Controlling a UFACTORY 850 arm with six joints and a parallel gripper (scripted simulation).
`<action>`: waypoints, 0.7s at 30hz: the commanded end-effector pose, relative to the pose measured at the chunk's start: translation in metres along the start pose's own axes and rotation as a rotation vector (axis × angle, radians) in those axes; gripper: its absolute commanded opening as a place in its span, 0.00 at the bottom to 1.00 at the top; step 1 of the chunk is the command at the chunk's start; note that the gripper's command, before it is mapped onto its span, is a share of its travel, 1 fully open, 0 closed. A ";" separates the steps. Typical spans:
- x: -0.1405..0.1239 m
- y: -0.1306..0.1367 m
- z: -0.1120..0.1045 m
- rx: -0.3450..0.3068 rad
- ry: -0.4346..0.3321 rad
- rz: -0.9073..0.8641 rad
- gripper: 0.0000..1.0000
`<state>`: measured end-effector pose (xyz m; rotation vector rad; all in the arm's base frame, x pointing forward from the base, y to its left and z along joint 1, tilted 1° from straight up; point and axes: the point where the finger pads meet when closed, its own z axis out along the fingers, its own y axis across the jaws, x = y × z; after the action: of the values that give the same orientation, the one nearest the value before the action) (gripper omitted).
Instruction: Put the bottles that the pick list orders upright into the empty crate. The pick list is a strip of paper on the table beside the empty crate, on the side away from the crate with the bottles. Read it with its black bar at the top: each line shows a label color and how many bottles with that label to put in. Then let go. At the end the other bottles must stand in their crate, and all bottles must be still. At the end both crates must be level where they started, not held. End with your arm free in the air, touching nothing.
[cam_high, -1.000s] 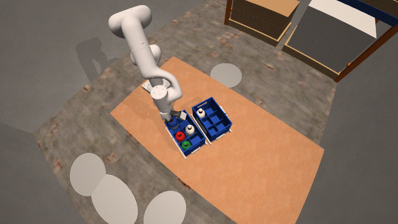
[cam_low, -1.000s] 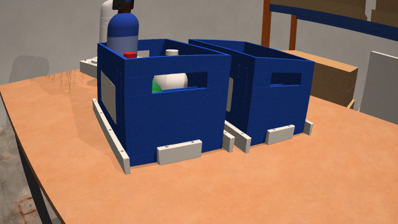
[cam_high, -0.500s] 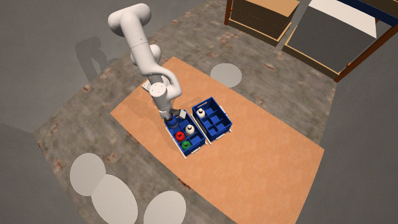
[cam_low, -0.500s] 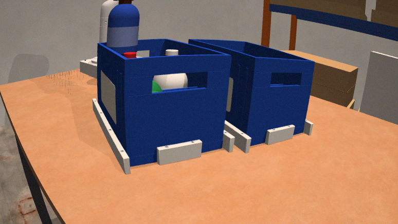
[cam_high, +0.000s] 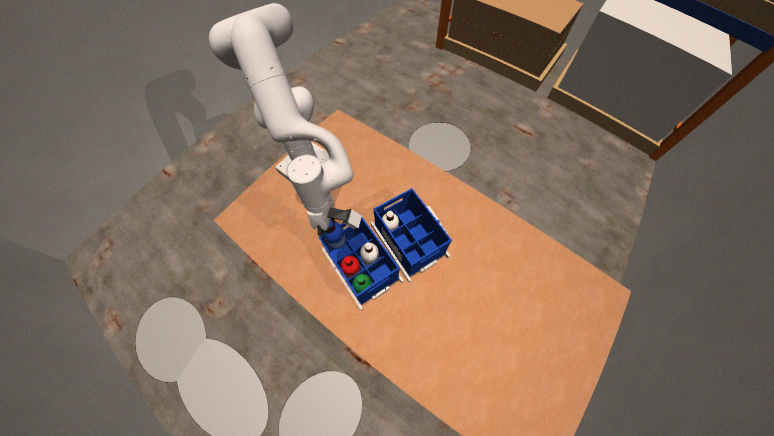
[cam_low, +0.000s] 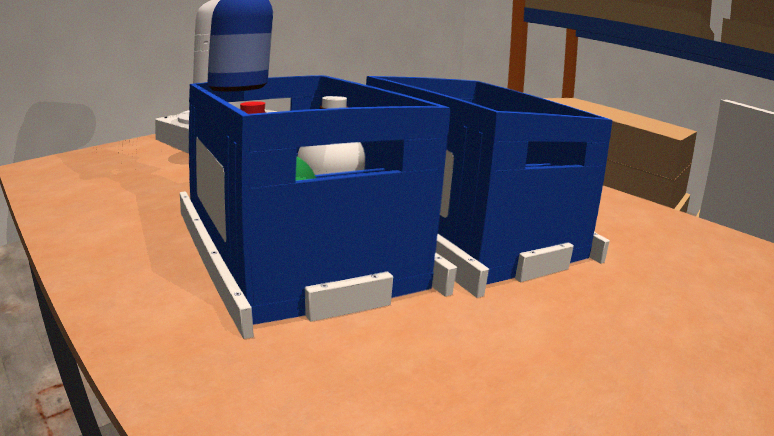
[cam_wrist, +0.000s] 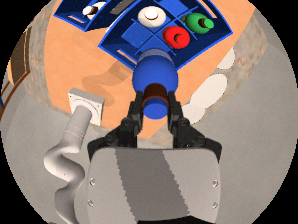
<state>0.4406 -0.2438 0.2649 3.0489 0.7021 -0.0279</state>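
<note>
My gripper (cam_wrist: 155, 99) is shut on the neck of a blue bottle (cam_wrist: 154, 78) and holds it upright. The blue bottle (cam_low: 238, 43) is lifted most of the way out of the far corner of the left crate (cam_low: 319, 189), its base just at the rim. It also shows in the top view (cam_high: 335, 233). In that crate (cam_high: 358, 258) stand a white bottle (cam_high: 369, 251), a red bottle (cam_high: 349, 264) and a green bottle (cam_high: 361, 281). The right crate (cam_high: 412, 230) holds one white bottle (cam_high: 390, 219) in a far cell. I see no pick list in these views.
Grey stop blocks (cam_low: 348, 295) ring both crates. The arm's base plate (cam_wrist: 87, 103) sits on the table behind the left crate. Shelving with cardboard boxes (cam_high: 509, 32) stands beyond the table. Grey discs (cam_high: 439, 145) lie on the floor.
</note>
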 end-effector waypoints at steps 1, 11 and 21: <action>0.000 0.001 -0.008 -0.002 0.001 0.000 0.00; 0.000 0.001 -0.019 -0.002 0.001 0.000 0.00; 0.002 0.000 -0.019 -0.002 0.001 0.000 0.00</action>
<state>0.4414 -0.2429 0.2825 3.0491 0.7020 -0.0282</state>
